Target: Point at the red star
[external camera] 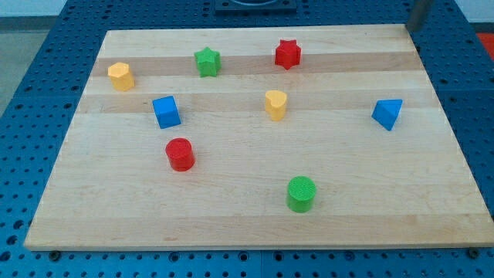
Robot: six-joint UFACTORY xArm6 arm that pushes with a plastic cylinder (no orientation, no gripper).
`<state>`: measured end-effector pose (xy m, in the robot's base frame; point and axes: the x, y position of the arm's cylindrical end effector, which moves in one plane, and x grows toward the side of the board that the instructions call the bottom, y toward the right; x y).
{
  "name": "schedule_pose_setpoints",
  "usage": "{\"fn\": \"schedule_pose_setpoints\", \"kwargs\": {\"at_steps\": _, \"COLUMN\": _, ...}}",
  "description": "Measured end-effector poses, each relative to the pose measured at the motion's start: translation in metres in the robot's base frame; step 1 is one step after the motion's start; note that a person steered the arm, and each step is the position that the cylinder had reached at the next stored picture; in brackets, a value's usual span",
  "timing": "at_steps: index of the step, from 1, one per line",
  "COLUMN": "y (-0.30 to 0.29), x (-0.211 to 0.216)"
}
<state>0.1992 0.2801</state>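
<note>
The board [255,201] was pale wood, matt, with visible grain bands. The red star [288,54] and green cylinder [301,193] looked like smooth matt plastic. My tip showed only as a dark blur at top right.

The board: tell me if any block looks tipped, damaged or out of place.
Nothing stands out. All eight blocks sit apart on the wooden board, none stacked or over an edge. The red star sits near the view's top, beside the green star. My tip isn't clearly visible; only a blurred dark shape shows at top right.
</note>
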Motion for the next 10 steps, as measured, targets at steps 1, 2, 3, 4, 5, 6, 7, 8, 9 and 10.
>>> {"fn": "schedule_pose_setpoints", "kwargs": {"at_steps": 1, "y": -0.050, "x": -0.008}}
{"fn": "schedule_pose_setpoints", "kwargs": {"at_steps": 2, "y": -0.098, "x": -0.008}}
{"fn": "schedule_pose_setpoints", "kwargs": {"at_steps": 3, "y": -0.129, "x": -0.007}}
{"fn": "schedule_pose_setpoints", "kwargs": {"at_steps": 4, "y": -0.225, "x": -0.006}}
{"fn": "schedule_pose_setpoints", "kwargs": {"at_steps": 5, "y": -0.267, "x": -0.006}}
{"fn": "schedule_pose_setpoints", "kwargs": {"at_steps": 6, "y": -0.268, "x": 0.002}}
{"fn": "schedule_pose_setpoints", "kwargs": {"at_steps": 7, "y": -0.268, "x": 0.040}}
{"fn": "schedule_pose_setpoints", "kwargs": {"at_steps": 8, "y": -0.268, "x": 0.057}}
{"fn": "schedule_pose_setpoints", "kwargs": {"at_steps": 9, "y": -0.268, "x": 0.059}}
{"fn": "schedule_pose_setpoints", "kwargs": {"at_steps": 10, "y": -0.271, "x": 0.069}}
